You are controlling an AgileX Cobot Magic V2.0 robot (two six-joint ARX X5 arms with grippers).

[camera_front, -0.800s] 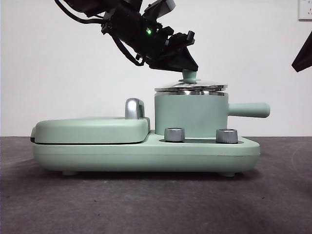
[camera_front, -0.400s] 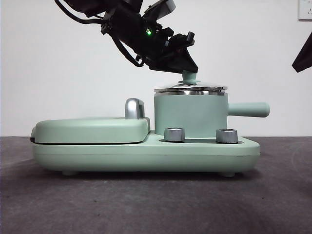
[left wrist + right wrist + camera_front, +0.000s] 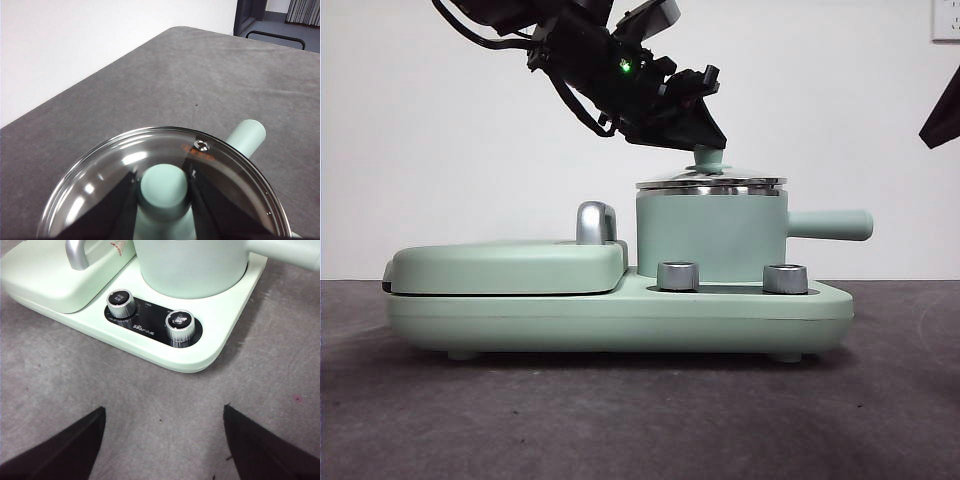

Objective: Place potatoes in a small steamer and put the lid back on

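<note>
Front view: the lid [image 3: 711,181] sits flat on the steel rim of the small steamer [image 3: 710,235], which stands on the right half of the mint-green cooker base [image 3: 620,315]. The left gripper [image 3: 706,143] reaches down at a slant from the upper left, and its tips meet the lid's knob [image 3: 708,158] from above.

Left wrist view: the two black jaws stand narrow, one on each side of the knob [image 3: 164,187], and appear to touch it on both flanks. The knob lies directly between the jaws, on the gripper's centre line. Its axis is upright, square to the glass. The steamer's side handle [image 3: 245,139] points away from the gripper, past the lid's rim [image 3: 165,131].

The potatoes are not visible in any view. The glass shows mostly reflections, so the pot's contents cannot be confirmed.

Right wrist view: the right gripper [image 3: 162,440] hangs above the bare table [image 3: 150,405] in front of the two control dials [image 3: 150,319], jaws wide apart and empty. It is well apart from the lid.

Assessment: the lid appears seated. The next move likely depends on releasing the knob straight outward, then withdrawing along the slanted approach line. The left arm alone is placed for this.
</note>
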